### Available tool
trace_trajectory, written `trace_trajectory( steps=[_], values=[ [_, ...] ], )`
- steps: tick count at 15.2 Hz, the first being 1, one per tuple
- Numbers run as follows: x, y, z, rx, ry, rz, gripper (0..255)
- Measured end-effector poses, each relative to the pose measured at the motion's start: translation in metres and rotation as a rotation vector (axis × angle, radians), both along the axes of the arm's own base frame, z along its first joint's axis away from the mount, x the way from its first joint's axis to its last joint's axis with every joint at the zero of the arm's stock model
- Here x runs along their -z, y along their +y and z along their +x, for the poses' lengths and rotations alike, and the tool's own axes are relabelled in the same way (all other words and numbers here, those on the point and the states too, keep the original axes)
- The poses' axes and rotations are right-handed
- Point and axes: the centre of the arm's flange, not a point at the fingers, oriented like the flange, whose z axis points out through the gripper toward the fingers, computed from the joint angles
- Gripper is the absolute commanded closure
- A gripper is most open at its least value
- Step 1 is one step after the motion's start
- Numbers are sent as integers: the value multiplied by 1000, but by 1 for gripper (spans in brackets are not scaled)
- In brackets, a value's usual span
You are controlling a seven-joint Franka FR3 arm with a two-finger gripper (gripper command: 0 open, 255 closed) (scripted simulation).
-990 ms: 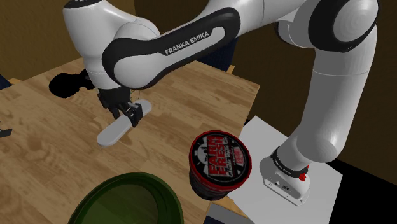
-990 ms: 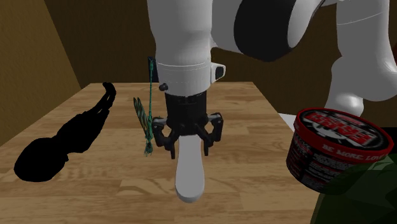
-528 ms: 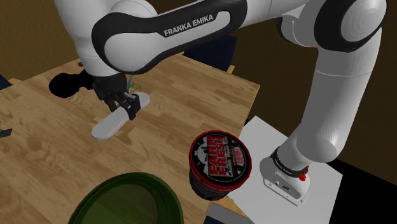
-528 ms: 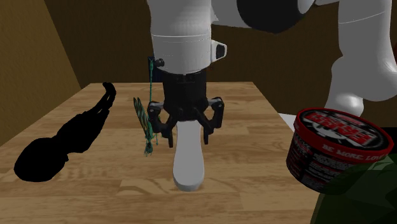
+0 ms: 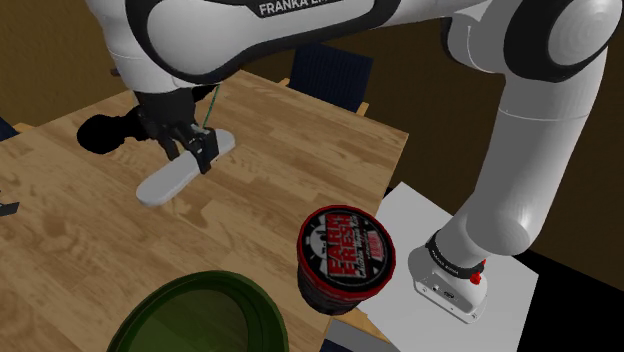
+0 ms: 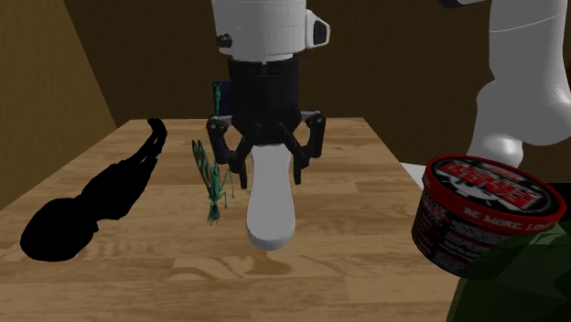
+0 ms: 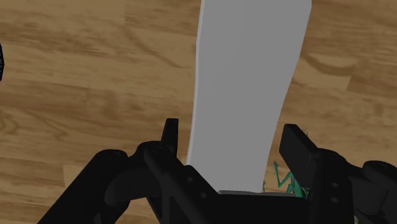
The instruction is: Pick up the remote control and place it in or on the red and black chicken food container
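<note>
The remote control (image 5: 170,180) (image 6: 271,206) (image 7: 248,89) is a plain white, elongated slab. My black gripper (image 5: 192,148) (image 6: 269,157) (image 7: 235,159) is shut on its rear end and holds it in the air above the wooden table (image 5: 90,240), its free end hanging lower. The red and black chicken food container (image 5: 346,258) (image 6: 483,215) stands near the table's edge, at the lower right of the remote in the shoulder view, apart from the gripper.
A large dark green bowl (image 5: 200,315) sits at the table's near edge beside the container. A black curved object (image 6: 91,201) (image 5: 105,132) lies on the table beyond the remote, with a small green thing (image 6: 210,183) next to it. The white stand (image 5: 450,270) is at the shoulder view's right.
The gripper has risen with the remote clasped in it, lifting the remote off the table; the arm has moved upward. Nothing else has shifted.
</note>
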Motion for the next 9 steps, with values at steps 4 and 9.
trace_trajectory(
  steps=[4,9],
  values=[
    [-20,1,-1,0,0,0,255],
    [-47,0,0,0,0,0,255]
  ],
)
